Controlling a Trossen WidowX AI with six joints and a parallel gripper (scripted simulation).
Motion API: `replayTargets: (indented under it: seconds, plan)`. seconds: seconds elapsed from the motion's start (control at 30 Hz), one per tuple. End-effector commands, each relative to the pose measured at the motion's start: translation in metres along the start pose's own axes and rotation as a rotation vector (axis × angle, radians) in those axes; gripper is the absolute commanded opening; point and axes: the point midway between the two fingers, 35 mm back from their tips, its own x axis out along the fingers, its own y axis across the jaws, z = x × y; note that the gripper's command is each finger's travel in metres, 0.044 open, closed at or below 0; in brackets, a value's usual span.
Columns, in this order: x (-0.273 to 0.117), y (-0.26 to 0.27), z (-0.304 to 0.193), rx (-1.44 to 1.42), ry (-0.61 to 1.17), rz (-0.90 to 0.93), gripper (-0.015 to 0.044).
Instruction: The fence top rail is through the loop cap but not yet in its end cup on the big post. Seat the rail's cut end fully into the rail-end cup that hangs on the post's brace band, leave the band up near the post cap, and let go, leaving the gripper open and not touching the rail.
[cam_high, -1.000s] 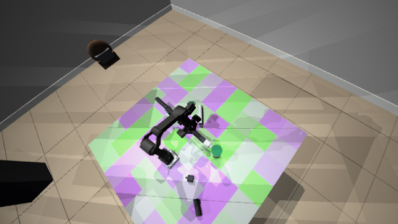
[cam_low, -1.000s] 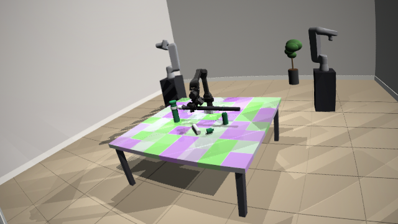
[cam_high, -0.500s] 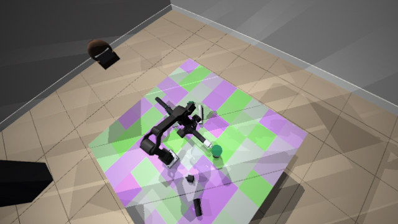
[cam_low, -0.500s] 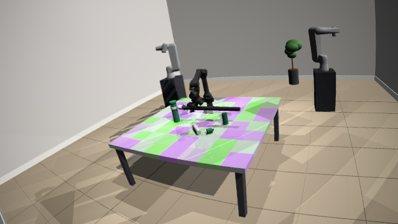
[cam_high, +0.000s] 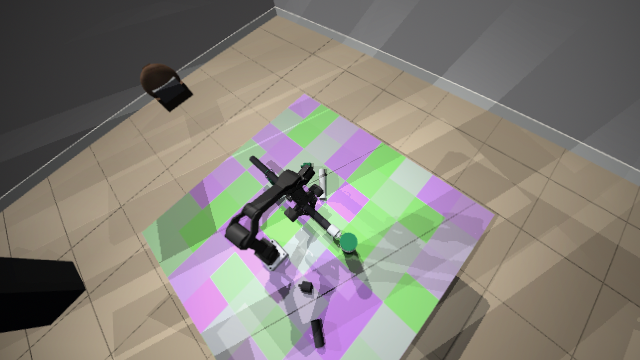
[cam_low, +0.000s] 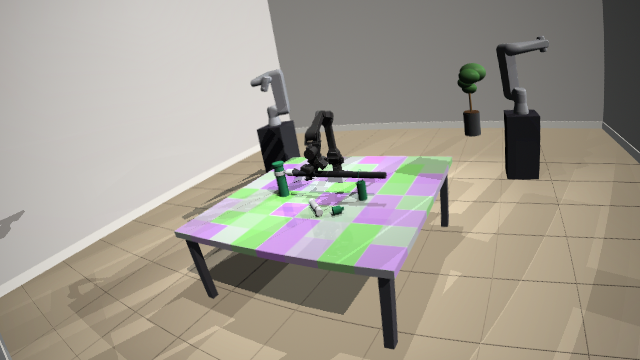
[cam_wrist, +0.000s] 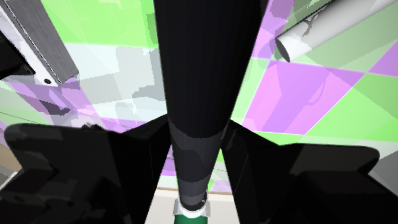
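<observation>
The black rail (cam_high: 321, 220) (cam_low: 367, 175) (cam_wrist: 210, 65) lies roughly level, held above the table. My gripper (cam_high: 303, 202) (cam_wrist: 197, 118) is shut on it, one finger on each side. The rail's far end meets the white rail-end cup (cam_high: 334, 230) (cam_low: 289, 172) (cam_wrist: 177, 206); how deep it sits is too small to tell. The big green post (cam_high: 348, 242) (cam_low: 283, 187) (cam_wrist: 191, 220) stands upright, with the pale brace band (cam_low: 280, 173) high up near its cap. The smaller green post (cam_low: 362, 191) stands under the rail's other part; its loop cap is too small to make out.
A white tube (cam_high: 323, 184) (cam_low: 315, 207) (cam_wrist: 320, 37) and a short green piece (cam_low: 337, 210) lie beside the rail on the checkered table (cam_high: 410, 300) (cam_low: 300, 250). A black block (cam_high: 306, 287) and a black cylinder (cam_high: 317, 333) lie beyond the arm's base.
</observation>
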Motion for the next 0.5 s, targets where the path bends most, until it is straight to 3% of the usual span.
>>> replayTargets:
  seconds: [0.0,0.47]
  plan:
    - [-0.0009,-0.0004,-0.0038,0.003,0.011,-0.006,0.0]
    - [-0.0002,-0.0001,-0.0004,0.0,0.001,0.0,0.0]
